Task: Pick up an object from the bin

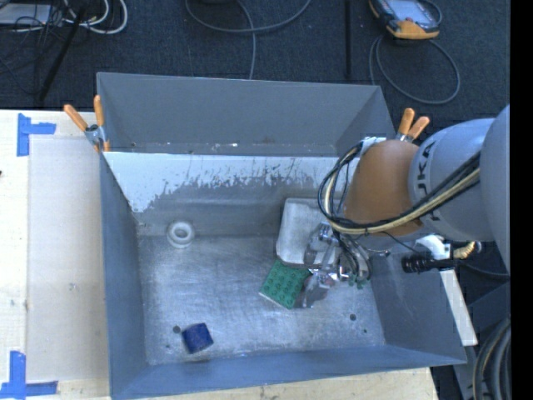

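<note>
With the tool (321, 280) low at the right edge of the green studded plate (281, 287), which lies just in front of a pale tray (296, 223), its opening impossible to tell, a clean pick likely needs a square pinch across that thin edge.

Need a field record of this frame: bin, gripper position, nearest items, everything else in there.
bin: grey metal bin
gripper: gripper low in the bin's right half, at the right edge of the green plate
nearest: flat green studded plate on the floor
next: pale grey rectangular piece just behind, toward the back wall
others: small white ring back left; small dark blue block front left, both apart from the gripper
held: cannot tell
</note>
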Controlling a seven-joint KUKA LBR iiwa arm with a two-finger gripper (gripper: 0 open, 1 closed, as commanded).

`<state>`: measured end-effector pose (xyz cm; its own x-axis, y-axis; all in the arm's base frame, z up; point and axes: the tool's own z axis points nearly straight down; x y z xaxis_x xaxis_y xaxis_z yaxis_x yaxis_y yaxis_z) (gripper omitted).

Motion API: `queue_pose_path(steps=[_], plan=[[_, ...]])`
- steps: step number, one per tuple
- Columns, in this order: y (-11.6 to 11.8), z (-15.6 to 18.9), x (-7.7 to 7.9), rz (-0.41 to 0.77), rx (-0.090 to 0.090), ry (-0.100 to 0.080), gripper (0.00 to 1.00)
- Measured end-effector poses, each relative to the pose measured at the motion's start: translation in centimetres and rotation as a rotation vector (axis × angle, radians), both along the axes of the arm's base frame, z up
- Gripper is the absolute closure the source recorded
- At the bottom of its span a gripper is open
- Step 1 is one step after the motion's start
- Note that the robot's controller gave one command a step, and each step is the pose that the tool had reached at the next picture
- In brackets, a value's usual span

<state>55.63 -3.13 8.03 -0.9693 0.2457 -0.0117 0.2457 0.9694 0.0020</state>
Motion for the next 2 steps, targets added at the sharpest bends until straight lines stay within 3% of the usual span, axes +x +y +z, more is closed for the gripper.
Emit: queue_pose_path(steps=[1,2], plan=[[-0.1,0.4,0.3,0.002,-0.004,-0.011,1.00],[-0.2,7.5,0.5,0.005,0.000,0.004,1.00]])
